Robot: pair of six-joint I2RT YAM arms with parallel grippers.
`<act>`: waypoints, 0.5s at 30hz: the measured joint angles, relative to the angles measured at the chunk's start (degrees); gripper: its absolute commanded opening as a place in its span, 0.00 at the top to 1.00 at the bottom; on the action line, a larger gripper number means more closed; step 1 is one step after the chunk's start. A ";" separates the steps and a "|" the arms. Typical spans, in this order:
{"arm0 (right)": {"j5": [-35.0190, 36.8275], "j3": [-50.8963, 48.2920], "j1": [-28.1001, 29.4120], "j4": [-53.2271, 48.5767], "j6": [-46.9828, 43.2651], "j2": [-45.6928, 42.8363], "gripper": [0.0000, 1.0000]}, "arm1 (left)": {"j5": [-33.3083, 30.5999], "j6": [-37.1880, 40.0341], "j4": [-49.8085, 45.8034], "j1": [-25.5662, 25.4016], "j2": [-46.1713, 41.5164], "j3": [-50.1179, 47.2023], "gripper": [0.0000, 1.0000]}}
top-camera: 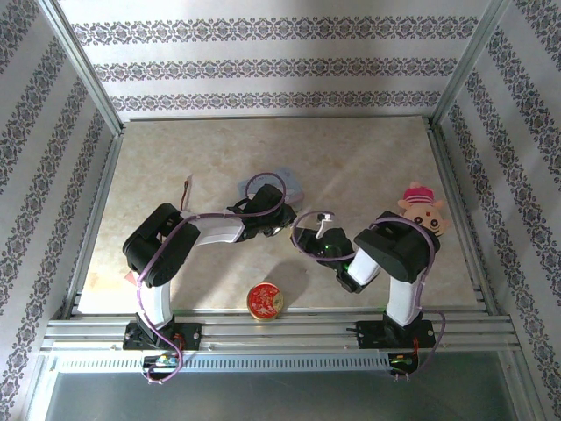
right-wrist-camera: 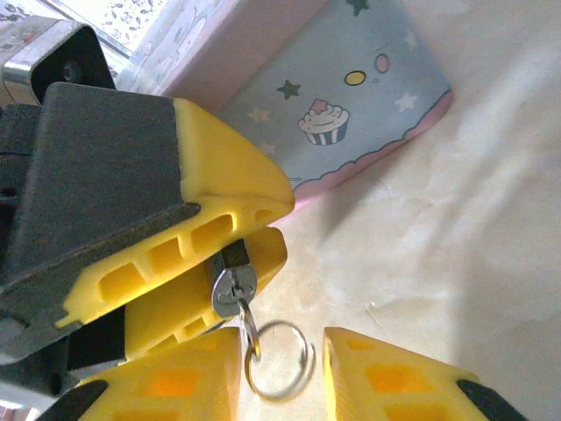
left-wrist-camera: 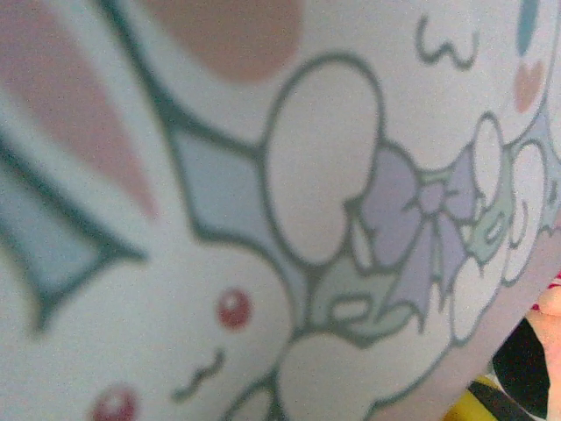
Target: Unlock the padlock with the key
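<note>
Right gripper (right-wrist-camera: 280,351) up close, jaws partly open just under the thin silvery-grey metal key (right-wrist-camera: 234,291), which seems seated in the tiny dark padlock (right-wrist-camera: 232,256) pinched in the left gripper (right-wrist-camera: 273,226) jaws. Close off-centre and that padlock may twist loose. Overhead adds layout: pastel-blue cartoon box (top-camera: 267,182) just beyond the left wrist.

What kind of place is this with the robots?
Probably a robot test booth, not a home. The left arm and right arm are bolted to a rail at the table edge, and a metal frame with patterned walls boxes it in.
</note>
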 measured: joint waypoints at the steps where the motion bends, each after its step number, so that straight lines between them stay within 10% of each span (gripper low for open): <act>1: 0.11 -0.50 0.02 -0.07 0.15 -0.57 0.66 | 0.02 0.00 0.00 0.00 0.00 0.00 1.00; 15: 1.09 -1.68 1.25 -4.44 0.98 -6.05 0.70 | 0.22 0.02 0.46 0.02 -0.07 -0.26 1.00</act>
